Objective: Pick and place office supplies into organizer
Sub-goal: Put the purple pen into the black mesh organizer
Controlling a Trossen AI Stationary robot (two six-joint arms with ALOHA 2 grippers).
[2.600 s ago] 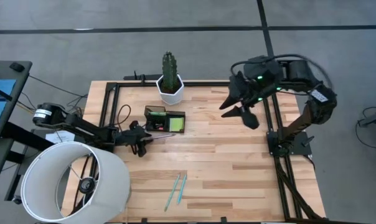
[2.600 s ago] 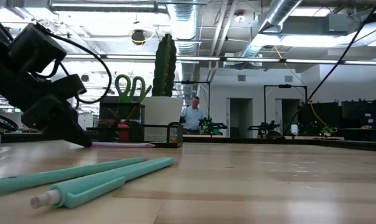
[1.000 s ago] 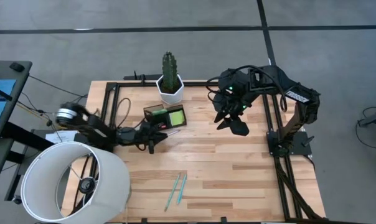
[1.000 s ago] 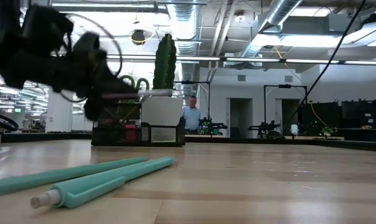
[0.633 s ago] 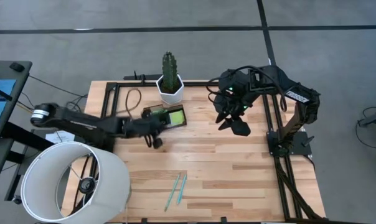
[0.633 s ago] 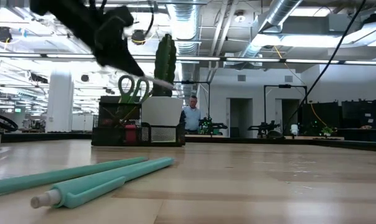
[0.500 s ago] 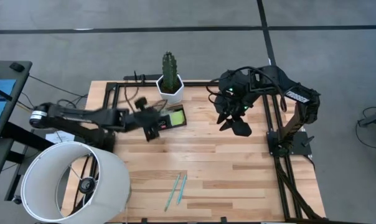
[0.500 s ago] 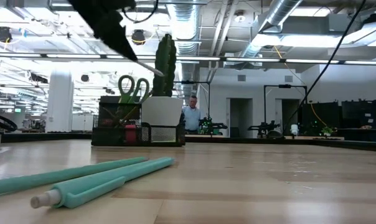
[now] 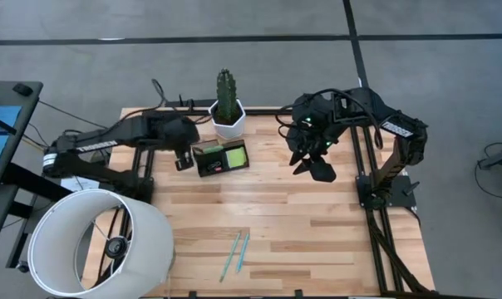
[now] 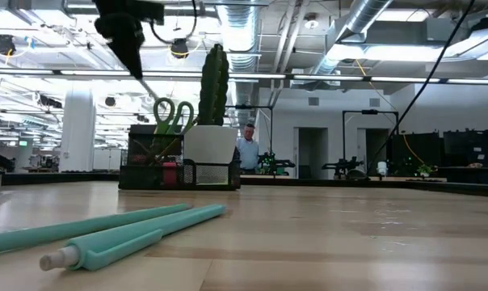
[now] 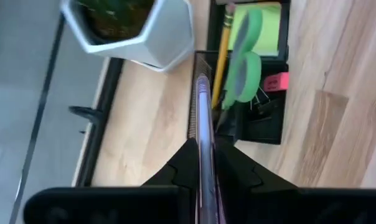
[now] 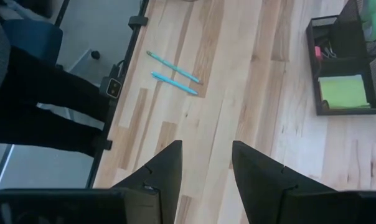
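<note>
Above organizer (image 9: 219, 158): left end effector (image 11: 203, 146) clamps one pen (image 11: 203, 106); two teal pens (image 9: 235, 253) on table.

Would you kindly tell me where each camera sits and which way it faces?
High view: overhead, straight down; both arms, organizer.
Low view: tabletop height, level across teal pens; left end effector above.
Left wrist view: over organizer; end effector shut on purple pen.
Right wrist view: down at table; open end effector.
All four views show the organizer.
</note>
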